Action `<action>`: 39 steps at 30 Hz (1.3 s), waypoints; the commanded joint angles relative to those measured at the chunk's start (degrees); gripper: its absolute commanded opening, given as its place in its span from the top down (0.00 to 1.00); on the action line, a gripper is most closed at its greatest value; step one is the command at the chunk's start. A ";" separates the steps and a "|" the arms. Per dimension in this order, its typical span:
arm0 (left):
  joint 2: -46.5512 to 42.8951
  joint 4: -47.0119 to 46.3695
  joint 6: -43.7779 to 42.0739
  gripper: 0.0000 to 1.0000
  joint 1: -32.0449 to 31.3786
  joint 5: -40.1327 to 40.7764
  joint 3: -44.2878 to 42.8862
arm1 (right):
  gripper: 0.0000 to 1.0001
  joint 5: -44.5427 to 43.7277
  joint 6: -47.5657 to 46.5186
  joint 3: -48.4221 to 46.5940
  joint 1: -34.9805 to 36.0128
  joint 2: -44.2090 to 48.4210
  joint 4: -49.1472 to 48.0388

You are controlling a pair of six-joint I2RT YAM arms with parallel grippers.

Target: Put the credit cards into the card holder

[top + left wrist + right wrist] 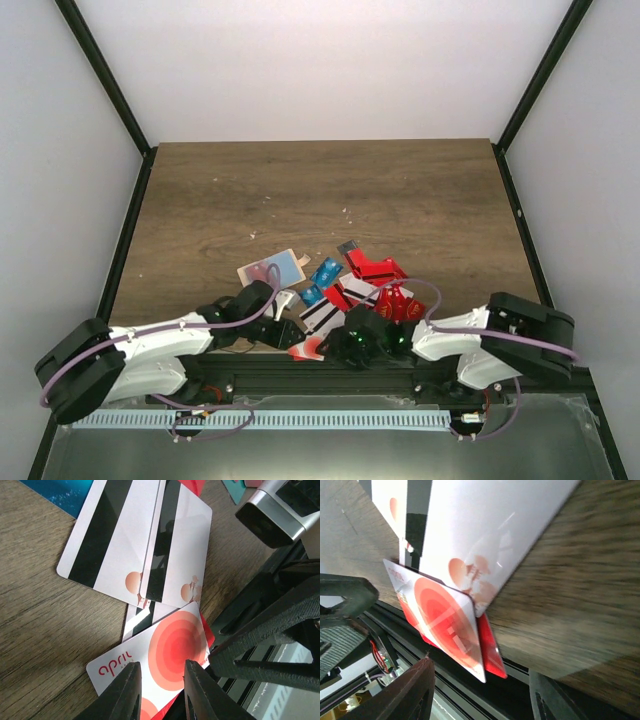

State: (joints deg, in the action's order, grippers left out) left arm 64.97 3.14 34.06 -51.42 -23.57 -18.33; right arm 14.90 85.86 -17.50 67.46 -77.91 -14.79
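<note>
Left wrist: credit card [172,640] beyond left claw [161,666].

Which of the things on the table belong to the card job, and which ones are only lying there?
For the job: credit cards, including striped white cards and the april card; tan card holder.
Only lying there: small pale specks on the wooden table.

far across the table [330,190] lies open room; cards [360,285] (a loose overlapping heap) crowd the near edge.
</note>
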 commanded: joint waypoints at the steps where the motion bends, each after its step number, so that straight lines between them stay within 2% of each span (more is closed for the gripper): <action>1: 1.06 0.02 -0.51 0.74 -0.22 -1.24 0.49 | 0.47 -3.63 2.36 0.69 1.93 -4.60 -7.92; 9: 2.41 -1.31 0.23 0.77 -0.26 -1.68 2.78 | 0.56 -7.60 4.73 3.08 2.32 -7.12 -14.74; 19: 4.73 -2.76 0.47 0.78 -0.29 -2.36 3.12 | 0.76 -7.37 4.91 5.01 2.15 -12.08 -25.27; 27: 3.59 -2.31 1.19 0.79 -0.30 -2.05 2.72 | 0.98 -7.25 2.58 4.59 2.14 -8.72 -22.40; 32: -1.35 3.14 2.76 0.74 -0.35 -0.48 -1.26 | 0.99 -5.99 2.03 4.82 2.15 -5.32 -18.50; 39: -8.48 13.28 3.83 0.59 0.27 10.05 -10.35 | 0.99 -6.86 -2.07 4.24 -2.11 7.52 -8.10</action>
State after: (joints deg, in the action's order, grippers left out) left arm 58.76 11.05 37.26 -51.46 -19.90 -24.53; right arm 10.35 87.20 -13.02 68.25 -76.18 -31.40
